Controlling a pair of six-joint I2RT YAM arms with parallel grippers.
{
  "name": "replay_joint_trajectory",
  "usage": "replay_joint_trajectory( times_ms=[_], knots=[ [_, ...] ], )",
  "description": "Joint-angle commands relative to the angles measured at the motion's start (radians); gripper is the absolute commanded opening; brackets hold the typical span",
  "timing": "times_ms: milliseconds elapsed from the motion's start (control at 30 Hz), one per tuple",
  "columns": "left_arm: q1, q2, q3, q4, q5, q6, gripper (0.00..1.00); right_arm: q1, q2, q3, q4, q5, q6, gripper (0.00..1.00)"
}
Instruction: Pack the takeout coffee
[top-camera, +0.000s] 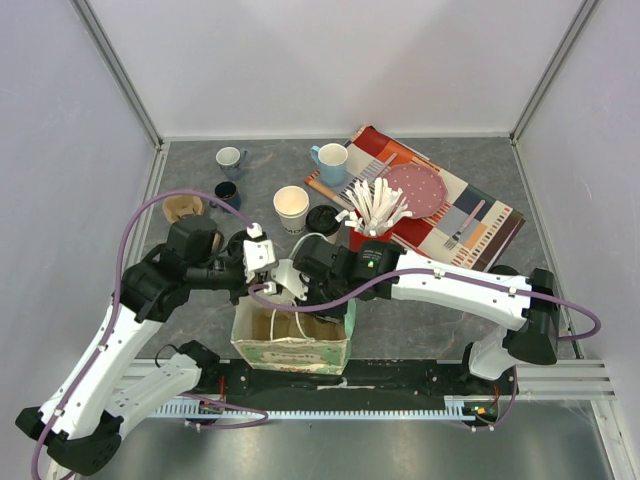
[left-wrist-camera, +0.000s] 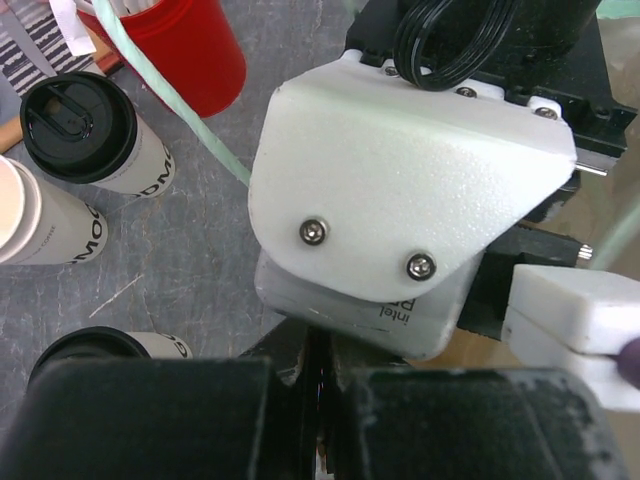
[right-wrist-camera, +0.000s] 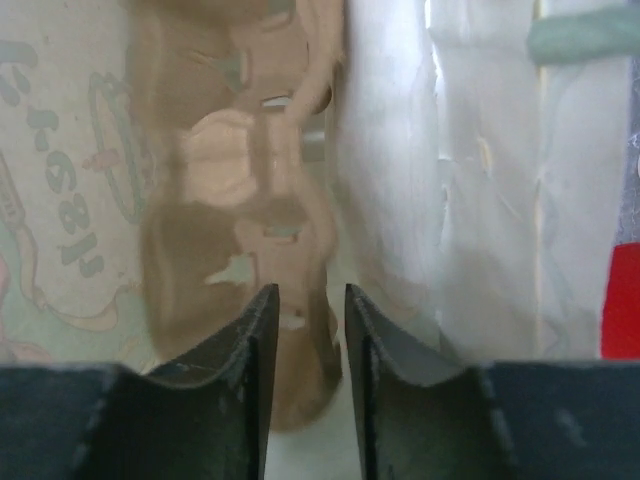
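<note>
left gripper (left-wrist-camera: 321, 415): jaws fully closed, at the far rim of the paper bag (top-camera: 290, 352); whether anything is pinched between them cannot be told. a green bag handle (left-wrist-camera: 180, 100) runs past on its right.
right gripper (right-wrist-camera: 305, 340): reaches down into the bag from the right, fingers a narrow gap apart with nothing between them. a brown cardboard carrier (right-wrist-camera: 240, 200) lies blurred inside the bag below it.
takeout coffee: all outside the bag, on the table on its far side. lidded cup (top-camera: 322, 220) stands just left of the red utensil holder (top-camera: 372, 237); open cup (top-camera: 291, 208), no lid, just left of that; second lidded cup (left-wrist-camera: 100, 345) nearer, beside the left wrist.
</note>
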Motion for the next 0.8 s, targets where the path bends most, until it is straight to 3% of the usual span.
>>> replay_joint_trajectory(
  times_ms=[0,233,267,400,500,767],
  knots=[
    [-0.008,-0.009,-0.001,0.059,0.021,-0.04,0.02,0.004,0.011,0.062,-0.004,0.019,0.04,0.43],
    [-0.008,-0.011,-0.005,0.034,-0.005,-0.045,0.02,0.004,-0.026,0.159,-0.028,0.05,0.053,0.58],
    [-0.008,-0.009,-0.007,0.031,-0.008,-0.045,0.02,0.004,-0.037,0.164,-0.028,0.051,0.055,0.67],
    [-0.008,-0.009,-0.011,0.024,-0.016,-0.051,0.02,0.006,-0.066,0.167,0.001,0.066,0.055,0.81],
    [-0.008,-0.005,-0.007,0.027,-0.02,-0.062,0.02,0.004,-0.087,0.164,0.029,0.067,0.056,0.98],
    [-0.008,0.02,0.001,0.037,-0.031,-0.098,0.02,0.005,-0.193,0.142,0.153,0.114,0.095,0.98]
  ],
)
